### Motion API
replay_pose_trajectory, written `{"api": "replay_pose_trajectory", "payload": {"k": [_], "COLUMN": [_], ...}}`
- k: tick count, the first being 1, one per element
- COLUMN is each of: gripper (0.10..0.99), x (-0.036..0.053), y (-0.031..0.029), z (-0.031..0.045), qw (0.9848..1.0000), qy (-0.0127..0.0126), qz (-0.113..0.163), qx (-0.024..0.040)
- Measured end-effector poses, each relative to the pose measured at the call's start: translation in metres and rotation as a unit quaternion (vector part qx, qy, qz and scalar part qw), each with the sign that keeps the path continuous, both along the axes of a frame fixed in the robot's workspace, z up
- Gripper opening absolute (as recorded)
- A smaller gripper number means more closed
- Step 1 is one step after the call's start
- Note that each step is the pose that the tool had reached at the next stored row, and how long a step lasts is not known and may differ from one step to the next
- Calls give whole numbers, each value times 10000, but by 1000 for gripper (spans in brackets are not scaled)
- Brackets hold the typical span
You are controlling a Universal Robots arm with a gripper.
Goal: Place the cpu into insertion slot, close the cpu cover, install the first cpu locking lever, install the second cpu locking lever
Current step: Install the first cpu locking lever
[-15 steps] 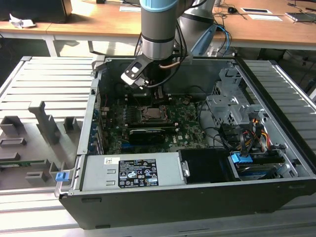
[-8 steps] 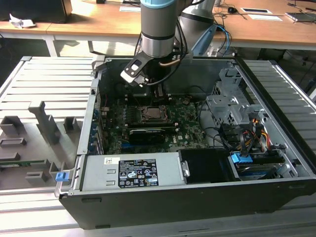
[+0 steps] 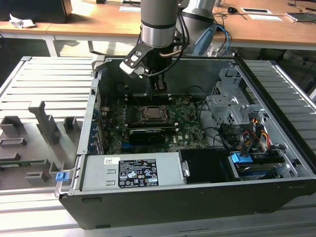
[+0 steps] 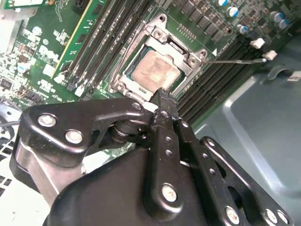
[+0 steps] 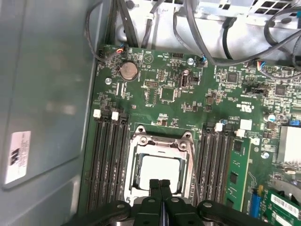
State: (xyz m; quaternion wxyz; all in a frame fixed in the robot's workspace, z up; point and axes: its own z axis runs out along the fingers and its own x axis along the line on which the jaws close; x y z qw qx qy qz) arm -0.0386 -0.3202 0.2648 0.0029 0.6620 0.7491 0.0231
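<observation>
Second wrist view: cpu [image 4: 154, 70] seated under cpu cover [image 4: 189, 57], seemingly lowered; gripper [image 4: 162, 92] closed empty, tips forming one pushing point.

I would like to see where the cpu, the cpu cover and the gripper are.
cpu [image 5: 160, 167], first wrist view, middle of its metal top.
cpu cover [image 5: 162, 141], first wrist view, frame bar.
gripper [image 5: 160, 184], first wrist view, between its fingertips.

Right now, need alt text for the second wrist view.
The cpu lies in the insertion slot with the cpu cover flat around it, on a green motherboard. The gripper, jaws shut, hangs near the slot's edge; a thin lever juts out beside it.
</observation>
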Motion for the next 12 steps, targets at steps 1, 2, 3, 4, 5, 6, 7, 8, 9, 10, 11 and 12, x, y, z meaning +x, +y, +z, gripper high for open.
{"api": "replay_pose_trajectory", "payload": {"k": [1,2,3,4,5,6,7,8,9,10,11,12], "gripper": [106,106,106,106,106,106,106,106,106,106,106,106], "x": [0,0,-1,-1,-1,-1,-1,-1,-1,0,-1,-1], "y": [0,0,0,0,0,0,0,0,0,0,0,0], "z": [26,53,89,119,128,128,129,130,130,130,131,130], "qw": [10000,10000,10000,10000,10000,10000,10000,10000,10000,9999,9998,9998], "qy": [0,0,0,0,0,-1,0,1,2,2,2,1], "qz": [0,0,-1,-1,-1,-1,7,37,64,133,183,209], "qx": [0,0,0,0,1,1,1,0,0,0,0,0]}}
